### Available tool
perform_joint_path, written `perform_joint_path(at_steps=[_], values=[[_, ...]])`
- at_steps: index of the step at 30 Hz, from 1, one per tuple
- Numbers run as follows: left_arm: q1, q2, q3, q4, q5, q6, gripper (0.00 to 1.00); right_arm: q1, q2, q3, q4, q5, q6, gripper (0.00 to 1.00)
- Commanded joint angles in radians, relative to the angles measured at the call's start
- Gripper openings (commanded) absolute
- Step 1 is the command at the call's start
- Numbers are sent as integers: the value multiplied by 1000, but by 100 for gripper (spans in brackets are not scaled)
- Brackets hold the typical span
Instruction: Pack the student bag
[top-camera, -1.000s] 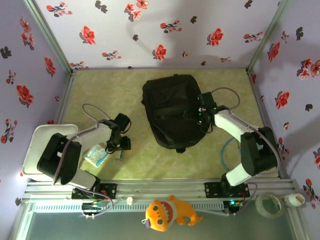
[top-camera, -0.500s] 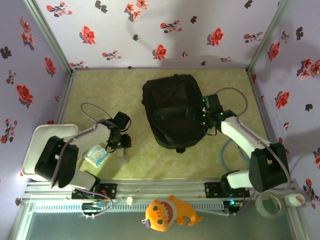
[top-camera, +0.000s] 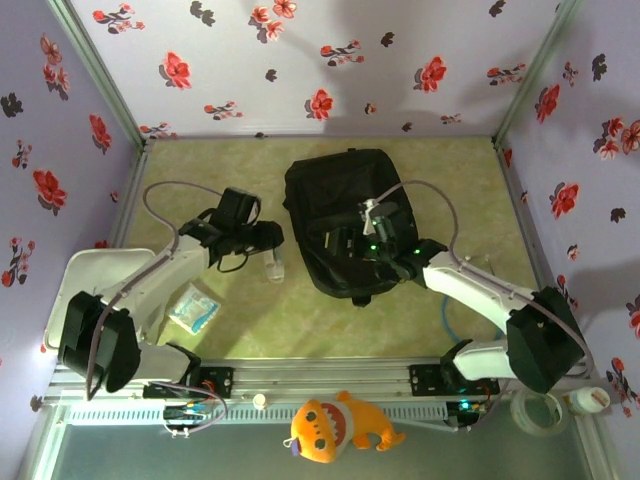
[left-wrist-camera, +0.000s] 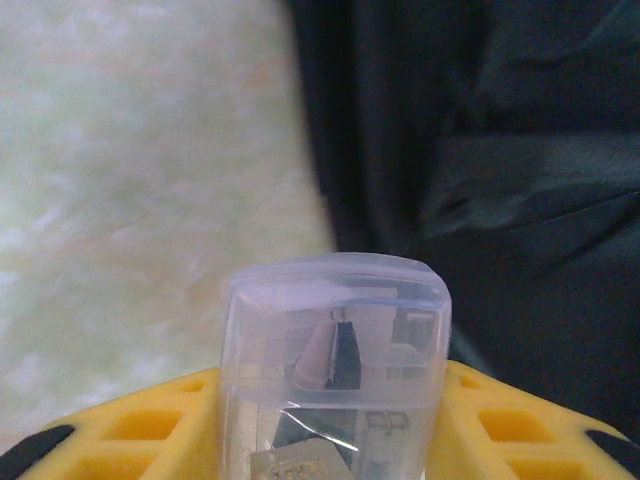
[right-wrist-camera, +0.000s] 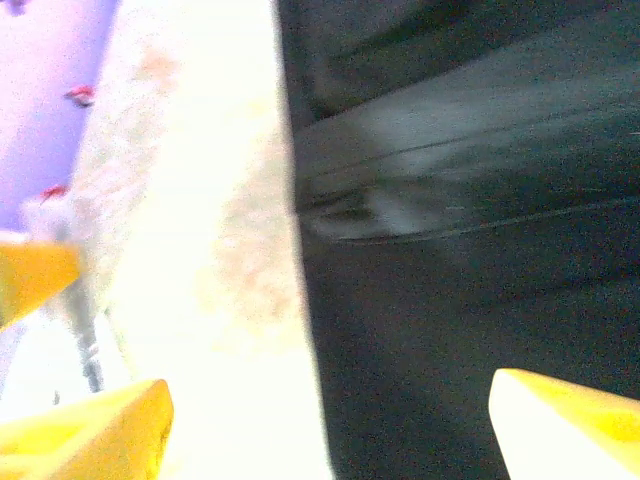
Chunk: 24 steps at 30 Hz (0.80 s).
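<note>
The left pincer (top-camera: 279, 231) is closed on a small clear plastic box (left-wrist-camera: 335, 330). Its yellow fingers (left-wrist-camera: 130, 425) press the box's lower sides, and it hangs just beside the left flank of the student bag (top-camera: 320, 200). The box is smooth and gripped low, so I judge it could slip or pivot out if it bumps the fabric. The bigger risk is that I can make out no open mouth on the bag. A release here might leave the box on top of the cloth or drop it onto the counter (top-camera: 200, 190).

The right pincer (top-camera: 350, 240) hovers over the bag's middle, its jaws spread wide with nothing between them. If it closes on loose fabric rather than a zip pull, it would likely just drag the bag toward the left arm.

The bag lies flat near the counter's middle, somewhat nearer the far edge. It is black, soft and creased, with its rounded end toward the near edge and a seam (right-wrist-camera: 400, 210) running across its panel.
</note>
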Motion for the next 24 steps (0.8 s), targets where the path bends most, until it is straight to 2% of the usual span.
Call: perform_joint_path(at_steps=[1, 6, 12, 18, 24], values=[[7, 54, 53, 108, 91, -104, 35, 64, 34, 2, 126, -29, -28, 82], [7, 120, 62, 232, 159, -233, 35, 144, 94, 29, 184, -47, -35, 81], [8, 161, 77, 268, 182, -277, 35, 171, 180, 46, 288, -28, -1, 77], [9, 166, 94, 259, 193, -283, 35, 170, 241, 100, 347, -11, 2, 58], [18, 167, 96, 277, 209, -303, 36, 165, 263, 129, 342, 22, -2, 30]])
